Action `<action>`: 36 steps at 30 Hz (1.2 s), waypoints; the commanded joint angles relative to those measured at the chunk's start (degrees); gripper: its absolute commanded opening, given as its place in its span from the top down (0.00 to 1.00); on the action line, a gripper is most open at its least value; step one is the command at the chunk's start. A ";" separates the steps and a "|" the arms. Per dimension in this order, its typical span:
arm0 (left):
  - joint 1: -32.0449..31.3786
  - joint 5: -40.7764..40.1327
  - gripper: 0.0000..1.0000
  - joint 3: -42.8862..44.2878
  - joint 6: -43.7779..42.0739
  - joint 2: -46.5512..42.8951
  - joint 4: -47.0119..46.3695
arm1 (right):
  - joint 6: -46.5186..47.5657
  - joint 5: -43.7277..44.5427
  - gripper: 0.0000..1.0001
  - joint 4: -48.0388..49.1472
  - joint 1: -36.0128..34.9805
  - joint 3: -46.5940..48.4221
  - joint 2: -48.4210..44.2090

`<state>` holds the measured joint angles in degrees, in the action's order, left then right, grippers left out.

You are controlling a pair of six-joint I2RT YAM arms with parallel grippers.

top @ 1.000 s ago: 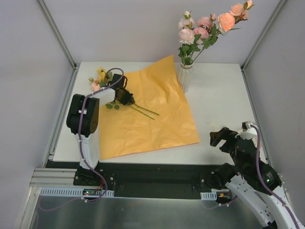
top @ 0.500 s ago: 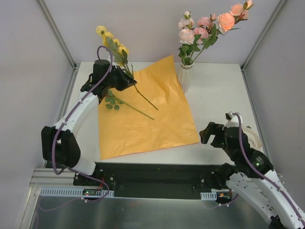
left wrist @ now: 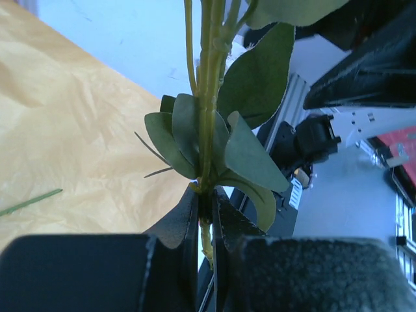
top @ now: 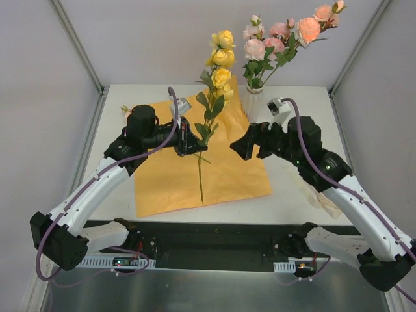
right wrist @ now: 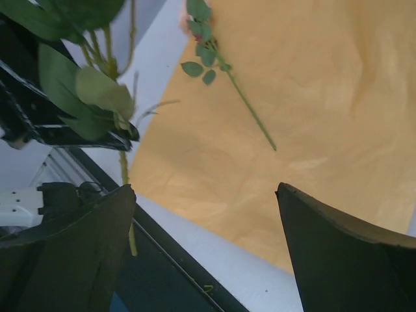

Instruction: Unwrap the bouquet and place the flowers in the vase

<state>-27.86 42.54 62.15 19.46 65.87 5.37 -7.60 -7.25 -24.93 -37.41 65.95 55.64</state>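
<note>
The left arm stretches from its base at the near left forward and toward the middle, its forearm held high over the left part of the orange paper, wrist turned so that the left tool points sideways to the right. Its jaws are pressed together on the thin green stalk of the yellow spray, just under a cluster of leaves, as the left wrist view shows close up. The spray stands nearly upright, blossoms high above the paper and the bare stalk end hanging below the grip. The right arm rises from the near right, bends at the elbow and reaches leftward over the surface. The right tool faces the spray but stays apart from it, its jaws spread wide with nothing between them. The white ribbed vase stands at the paper's far right corner with the pink roses in it. A loose stem lies flat on the paper. A white tag carries print too small to read.
</note>
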 commanded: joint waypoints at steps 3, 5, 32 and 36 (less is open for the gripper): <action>-3.25 6.06 1.00 -0.28 -6.55 -1.01 -2.20 | -0.93 -7.88 0.07 14.72 -3.10 4.80 3.69; -3.43 6.32 1.00 -0.01 -5.84 -0.56 -2.11 | -1.28 -6.91 0.07 18.75 -4.07 3.57 4.04; -4.49 1.49 0.96 0.87 -6.72 1.55 0.87 | -1.11 10.76 0.90 23.79 -9.88 7.25 12.74; -3.96 -2.28 0.65 1.13 -7.07 1.11 3.07 | 2.66 12.95 0.99 23.52 -9.44 9.98 13.09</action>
<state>-31.90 43.13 61.63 14.20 67.53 6.50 -9.67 1.56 -4.23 -47.86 70.72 69.01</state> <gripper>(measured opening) 0.242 0.032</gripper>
